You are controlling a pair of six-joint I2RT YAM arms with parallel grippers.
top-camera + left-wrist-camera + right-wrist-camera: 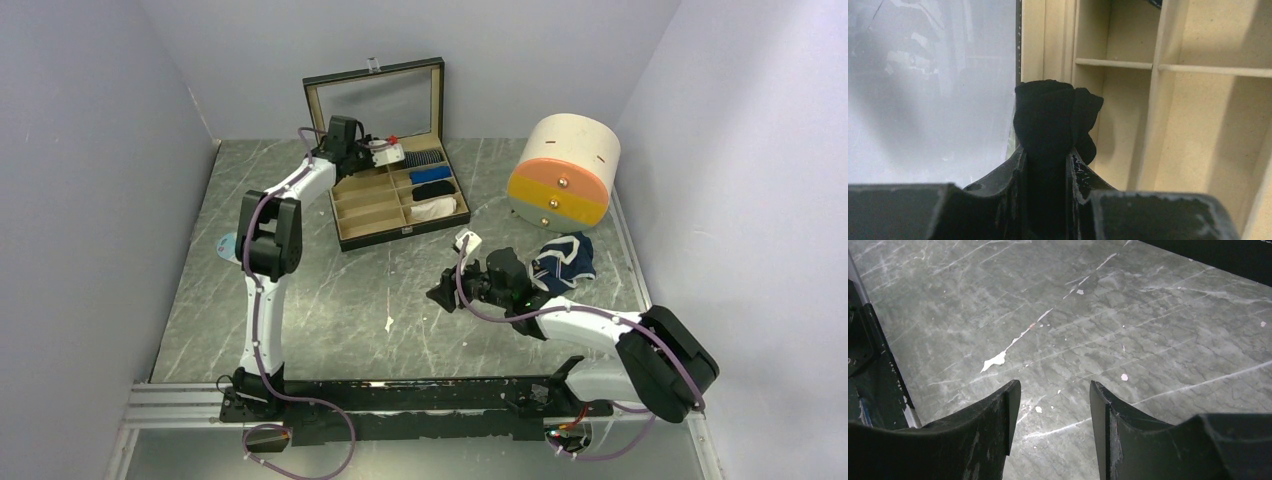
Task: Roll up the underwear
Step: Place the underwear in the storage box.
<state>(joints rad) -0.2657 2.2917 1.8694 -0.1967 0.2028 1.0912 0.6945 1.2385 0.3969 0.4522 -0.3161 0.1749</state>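
My left gripper is shut on a rolled plain black underwear and holds it above the cream compartments at the back left of the open box. In the top view this gripper hangs over the box's left side and hides the roll. The navy blue underwear with white trim lies crumpled on the table, behind my right arm. My right gripper is open and empty, low over bare table, also in its wrist view.
The black divided box stands with its lid up at the back; its right compartments hold a grey striped bundle, dark rolls and a white bundle. A round cream drum with orange and yellow drawers stands back right.
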